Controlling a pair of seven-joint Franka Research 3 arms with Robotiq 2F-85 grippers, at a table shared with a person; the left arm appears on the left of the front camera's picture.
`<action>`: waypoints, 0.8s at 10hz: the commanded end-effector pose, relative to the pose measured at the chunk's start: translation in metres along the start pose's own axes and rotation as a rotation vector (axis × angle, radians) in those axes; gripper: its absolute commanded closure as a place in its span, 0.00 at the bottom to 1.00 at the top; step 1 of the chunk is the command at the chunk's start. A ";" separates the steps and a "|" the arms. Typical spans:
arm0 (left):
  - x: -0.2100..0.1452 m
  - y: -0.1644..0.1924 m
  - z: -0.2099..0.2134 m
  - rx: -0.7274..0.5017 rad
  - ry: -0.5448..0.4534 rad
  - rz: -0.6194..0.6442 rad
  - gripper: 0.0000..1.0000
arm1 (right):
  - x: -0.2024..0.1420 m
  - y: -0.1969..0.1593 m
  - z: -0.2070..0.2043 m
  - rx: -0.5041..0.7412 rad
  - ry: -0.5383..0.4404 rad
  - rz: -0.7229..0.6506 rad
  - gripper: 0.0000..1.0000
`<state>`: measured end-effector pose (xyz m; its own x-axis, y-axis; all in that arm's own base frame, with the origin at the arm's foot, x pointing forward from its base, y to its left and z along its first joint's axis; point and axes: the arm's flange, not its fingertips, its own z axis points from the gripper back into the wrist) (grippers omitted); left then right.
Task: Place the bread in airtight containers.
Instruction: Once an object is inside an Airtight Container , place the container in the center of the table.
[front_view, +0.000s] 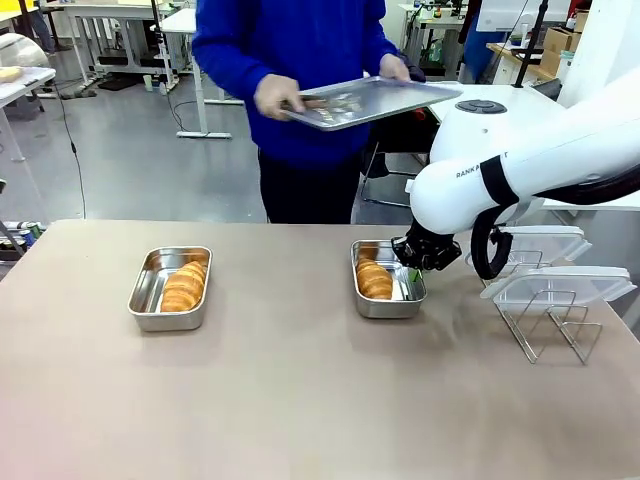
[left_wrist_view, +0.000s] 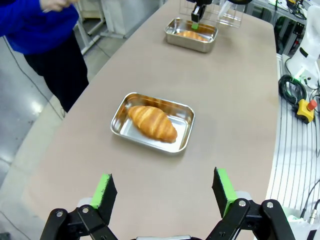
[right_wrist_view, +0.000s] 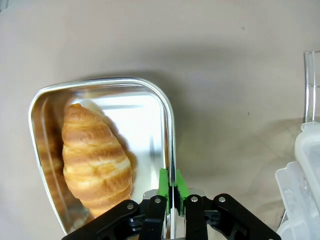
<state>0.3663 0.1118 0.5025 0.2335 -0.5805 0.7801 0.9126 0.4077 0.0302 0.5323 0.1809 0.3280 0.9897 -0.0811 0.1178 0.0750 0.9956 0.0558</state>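
Right wrist view: right gripper clamps container | front: person holds tray

Bright, even overhead light, all views. Strong glare on steel pan floor; soft shadow beside it on table. Person's hand motion-blurred. Wrist views bend twd edges; rest sharp.

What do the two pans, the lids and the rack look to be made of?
Left pan and right pan: polished metal, probably stainless steel, with mirror-bright walls. Lids: translucent plastic, seemingly, milky and see-through. Rack: thin bare metal wire, apparently.
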 end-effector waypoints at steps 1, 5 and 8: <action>-0.001 0.001 0.000 0.002 -0.019 -0.021 0.00 | -0.002 -0.001 0.001 0.009 -0.027 0.011 0.95; -0.001 0.001 0.000 0.002 -0.019 -0.021 0.00 | -0.003 -0.002 -0.004 -0.011 -0.015 0.015 0.95; -0.001 0.001 0.000 0.002 -0.019 -0.021 0.00 | -0.004 -0.001 0.018 -0.009 -0.062 0.033 0.00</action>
<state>0.3664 0.1118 0.5025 0.2335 -0.5805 0.7800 0.9126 0.4077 0.0302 0.5323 0.1796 0.3329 0.9887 -0.0686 0.1336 0.0630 0.9970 0.0457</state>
